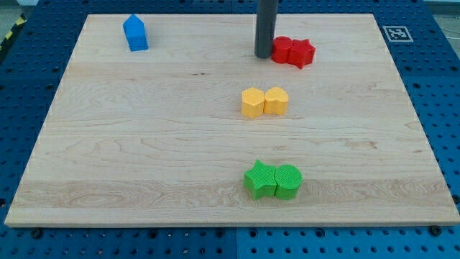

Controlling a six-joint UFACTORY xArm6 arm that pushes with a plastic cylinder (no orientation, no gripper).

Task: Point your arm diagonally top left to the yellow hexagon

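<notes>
Item: wooden worktop (144, 144), pale planks, resting on a blue perforated base (438, 108); a small black-and-white marker tag (397, 33) sits just off the board's corner at the view's top right. Item: one dark rod, descending from the view's top edge, upright; my tip (263, 56) meets the board near the view's top centre. The arm carries no jaws, so there is nothing open, closed or gripping to record. Item: two red blocks, touching one another, immediately to the view's right of the tip; the nearer red block (282, 50) is of unclear outline and appears to touch or almost touch the rod, the further is a red star (302, 53). Item: two yellow blocks, touching side by side near the middle of the board, below the tip. The yellow hexagon (252, 102) is the one toward the view's left; its neighbour, a yellow block (277, 101) with a peaked top, lies toward the view's right. The tip stands above the hexagon and slightly to the view's right of it, apart from it, with bare wood between. Item: green star (259, 179) and green cylinder (288, 180), touching, near the view's bottom centre, well apart from the tip. Item: blue block (135, 33), house-shaped with a pointed top, alone near the view's top left corner.
</notes>
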